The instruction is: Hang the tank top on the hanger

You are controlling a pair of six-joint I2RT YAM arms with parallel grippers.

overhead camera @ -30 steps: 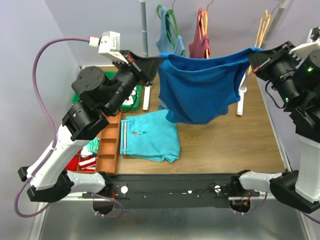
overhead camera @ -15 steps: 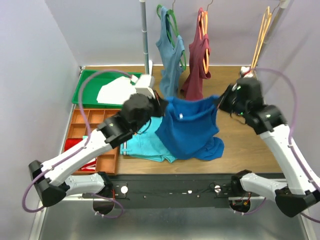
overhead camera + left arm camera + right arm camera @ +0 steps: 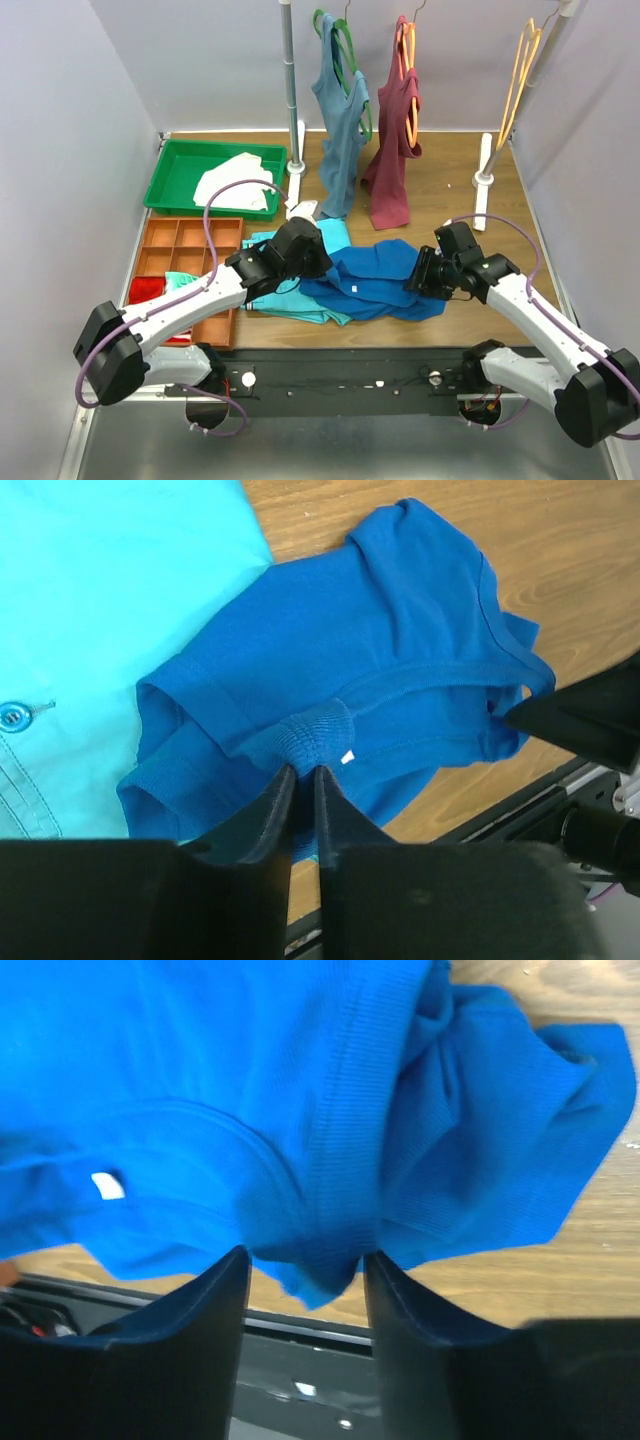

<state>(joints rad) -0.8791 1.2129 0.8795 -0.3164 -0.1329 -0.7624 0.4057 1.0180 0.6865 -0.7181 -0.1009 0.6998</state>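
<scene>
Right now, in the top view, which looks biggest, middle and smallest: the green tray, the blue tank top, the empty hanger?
Biggest: green tray and tank top, about alike, too close to rank.
Smallest: hanger, thin and seen nearly edge-on.

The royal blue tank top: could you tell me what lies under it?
The tank top overlaps the folded turquoise garment at its left; the rest covers the table. Anything else beneath is hidden.

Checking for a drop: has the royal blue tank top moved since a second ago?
Yes. The tank top, earlier stretched up between my two grippers, now lies crumpled on the table, nearer the front edge, overlapping the turquoise garment.
</scene>
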